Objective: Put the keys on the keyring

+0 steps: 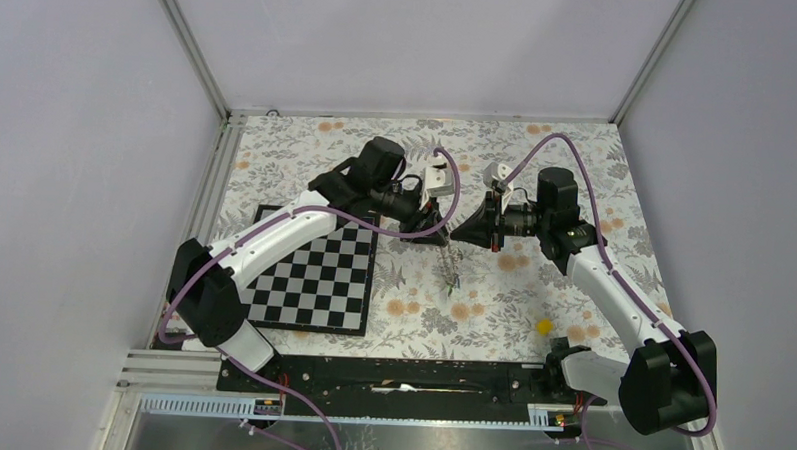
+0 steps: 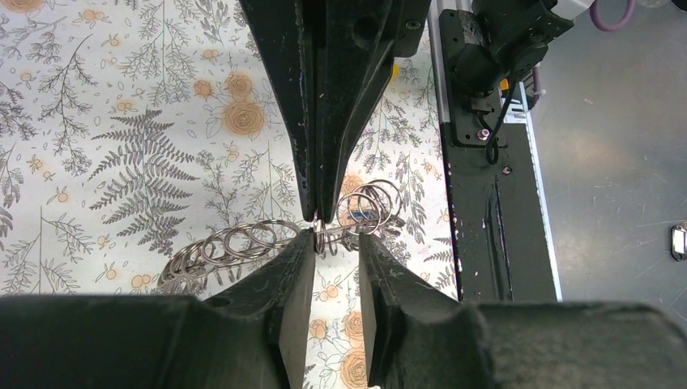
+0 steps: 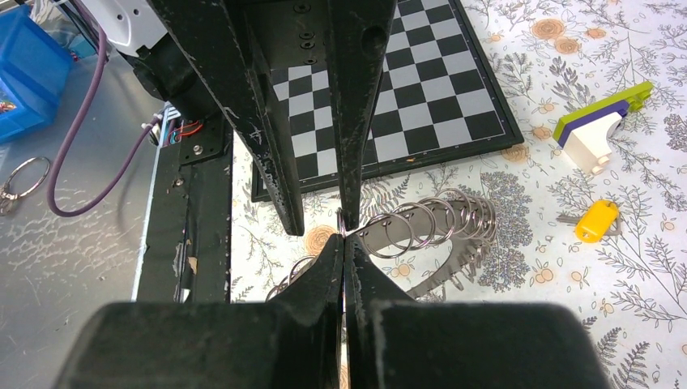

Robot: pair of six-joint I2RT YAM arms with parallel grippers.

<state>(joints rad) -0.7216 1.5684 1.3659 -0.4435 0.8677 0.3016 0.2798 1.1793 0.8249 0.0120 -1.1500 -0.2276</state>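
**Pinching a keyring between two grippers above a floral cloth**

Lying flat at far left on the floral table (image 1: 576,181), a black-and-white chessboard (image 1: 313,272). Reaching in just right of it, the left gripper (image 2: 336,243), held above the cloth with fingers (image 2: 296,271) a narrow gap apart. Showing in that gap from its own wrist view, a few coils of the keyring (image 3: 484,220). From the opposite wrist view, mostly chessboard between those fingers, with wire beside one of them only. Cannot tell whether either pad presses the metal.

Looking like a long loop of overlapping silver wire rings, hanging from the point where the two tools meet and drooping to either side of them. Cannot tell whether its low end touches the cloth.

Meeting the left tool tip to tip from the right, the right gripper (image 3: 343,243), closed with no gap visible, nipping a strand of the wire at its very tips.

Farther right in the overhead view and nearer the arm bases, a small yellow item (image 1: 543,327) alone on the cloth, too small to identify.

At the right of the right wrist view, a yellow-headed key (image 3: 597,220) with a short metal blade, lying on the cloth just beside the loop and threaded on nothing. Near it, a small white block (image 3: 590,144) capped in purple and lime green.
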